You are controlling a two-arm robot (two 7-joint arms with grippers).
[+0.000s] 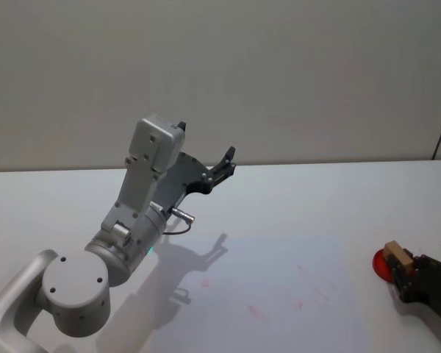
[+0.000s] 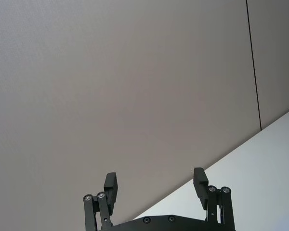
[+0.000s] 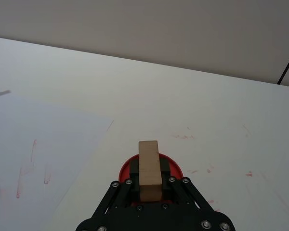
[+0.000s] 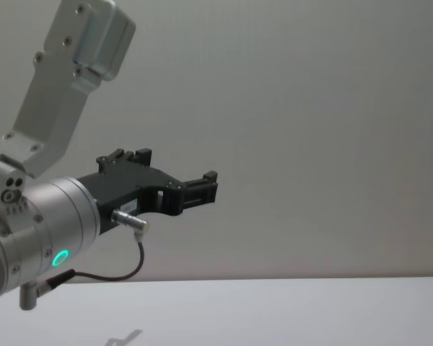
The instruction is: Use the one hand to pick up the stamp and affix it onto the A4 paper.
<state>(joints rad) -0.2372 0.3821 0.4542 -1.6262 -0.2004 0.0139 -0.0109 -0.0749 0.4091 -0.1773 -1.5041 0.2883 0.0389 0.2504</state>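
The stamp (image 1: 399, 256), a light wooden block, stands on a round red pad (image 1: 381, 266) at the table's right side. My right gripper (image 1: 406, 275) is shut on the stamp (image 3: 148, 153), with its black fingers (image 3: 134, 168) pressed against both sides and the red pad (image 3: 176, 168) showing beneath. The A4 paper (image 1: 279, 287), pale with faint red marks, lies flat in the middle of the table, to the left of the stamp; the right wrist view shows the paper (image 3: 48, 139) beside the pad. My left gripper (image 1: 224, 163) is raised above the table on the left, open and holding nothing.
The white table (image 1: 316, 191) carries faint red smudges (image 3: 183, 136) around the pad. The left arm's grey body (image 1: 132, 220) rises over the table's left part and casts a shadow onto the paper's left edge. A plain wall stands behind.
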